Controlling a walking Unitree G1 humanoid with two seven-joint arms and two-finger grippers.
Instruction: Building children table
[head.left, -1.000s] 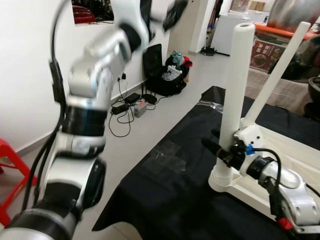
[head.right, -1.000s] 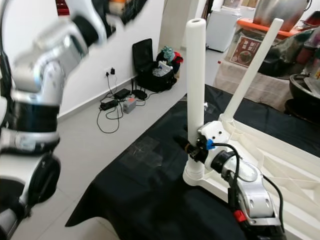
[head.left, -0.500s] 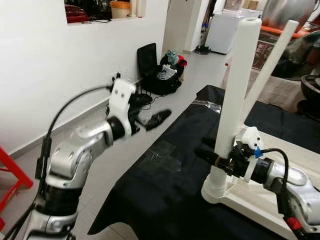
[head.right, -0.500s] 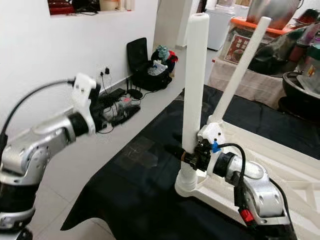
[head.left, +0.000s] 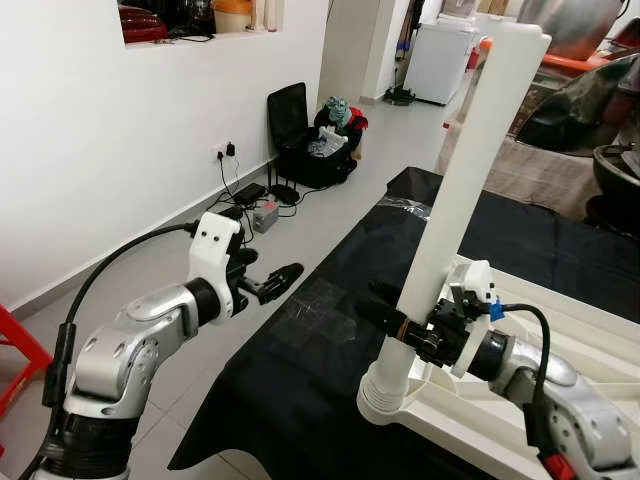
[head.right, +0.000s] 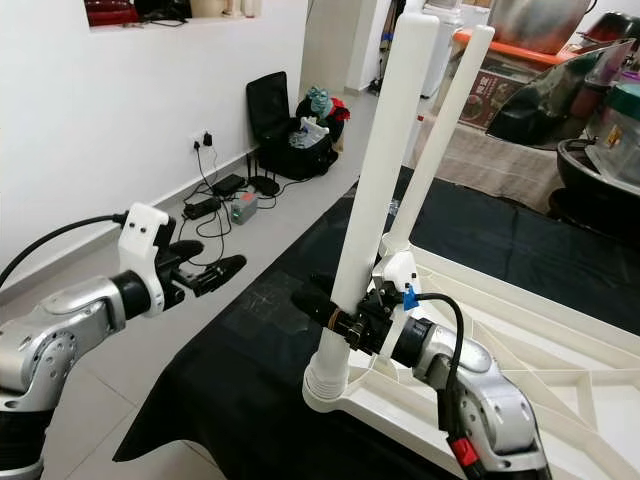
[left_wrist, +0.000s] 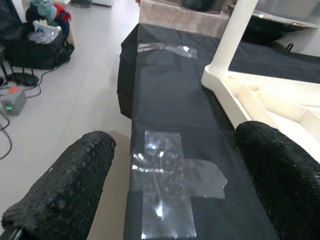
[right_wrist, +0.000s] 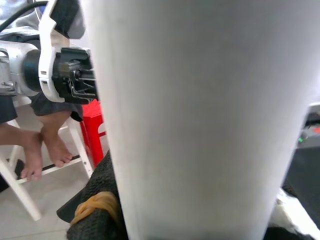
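Note:
A white table top (head.right: 560, 340) lies upside down on a black cloth (head.left: 300, 370). Its near white leg (head.left: 455, 200) stands in the corner socket and leans slightly. My right gripper (head.left: 392, 318) is shut on this leg just above the socket; the leg (right_wrist: 200, 120) looms close in the right wrist view. A second leg (head.right: 445, 120) stands at the far corner. My left gripper (head.left: 272, 282) is open and holds nothing. It hovers left of the cloth's edge, and between its fingers (left_wrist: 65, 185) I see clear tape (left_wrist: 170, 175) on the cloth.
An open black suitcase (head.left: 315, 150) of clothes, cables and a power strip (head.left: 262, 212) lie on the floor by the wall. A red stool (head.left: 15, 350) stands at the far left. A person's bare feet (right_wrist: 45, 150) rest near a white stool. Draped furniture stands behind the cloth.
My left arm swung down from head height and now reaches out low beside the cloth, fingers open. The right gripper kept its hold on the leg. The camera shifted a little.

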